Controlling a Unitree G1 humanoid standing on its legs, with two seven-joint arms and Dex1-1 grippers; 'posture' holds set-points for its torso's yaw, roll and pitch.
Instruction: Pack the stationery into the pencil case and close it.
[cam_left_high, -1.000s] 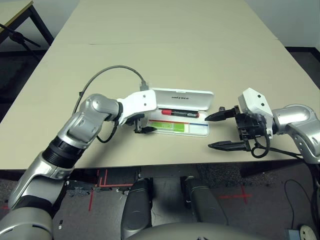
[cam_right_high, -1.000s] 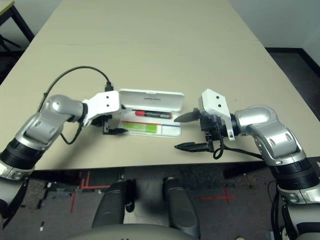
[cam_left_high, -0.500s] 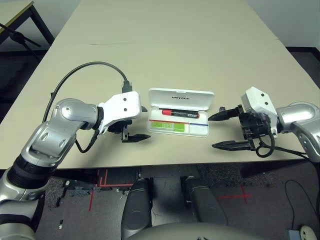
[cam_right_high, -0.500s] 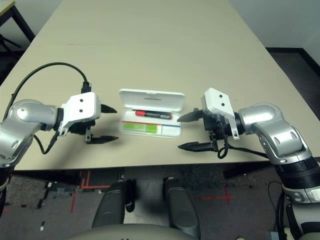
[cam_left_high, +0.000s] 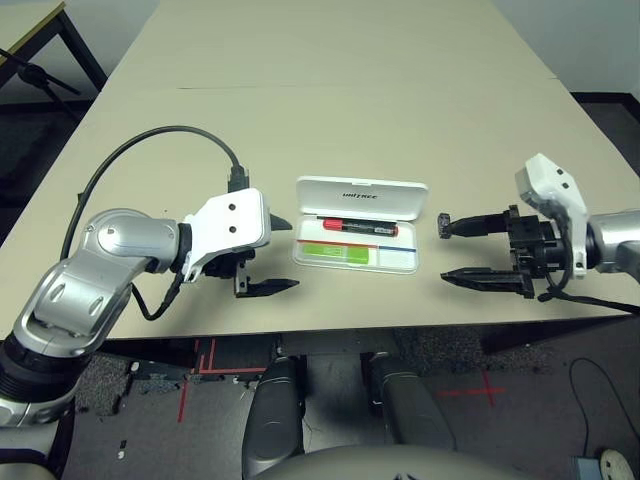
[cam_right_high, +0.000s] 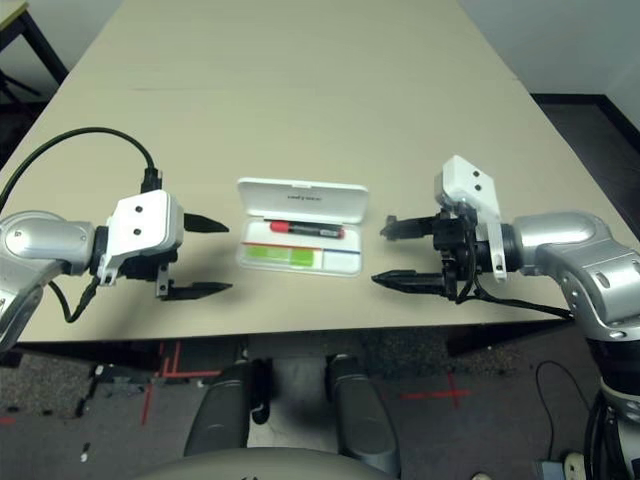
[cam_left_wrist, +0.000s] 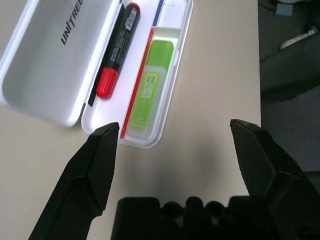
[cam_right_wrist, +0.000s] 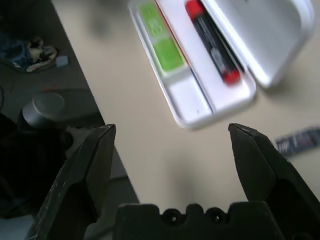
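While the long beige table (cam_left_high: 330, 60) fills most of the head view, dark floor shows down both sides, with a black-legged stand (cam_left_high: 40, 70) in the upper left corner and red tape marks (cam_left_high: 195, 385) on the floor under the near edge. A faint seam crosses the tabletop in the upper third of the frame.

At left of centre the left gripper (cam_left_high: 277, 255) hovers over the table with its two black fingers spread wide and nothing between them; a black cable (cam_left_high: 150, 150) loops from its white housing back along the silver forearm.

In the middle lies the pencil case (cam_left_high: 357, 225), open, its lettered lid tipped back toward the far side. The red marker (cam_left_high: 355, 227) lies in the rear compartment along the hinge, and the flat light-green stick (cam_left_high: 335, 252) rests in the front compartment, toward its left end.

Just right of the case a small dark-grey block (cam_left_high: 443, 219) lies on the bare table, near the upper finger of the right gripper (cam_left_high: 460, 250). That gripper, at right of centre, is likewise splayed wide and empty, pointing left toward the case.
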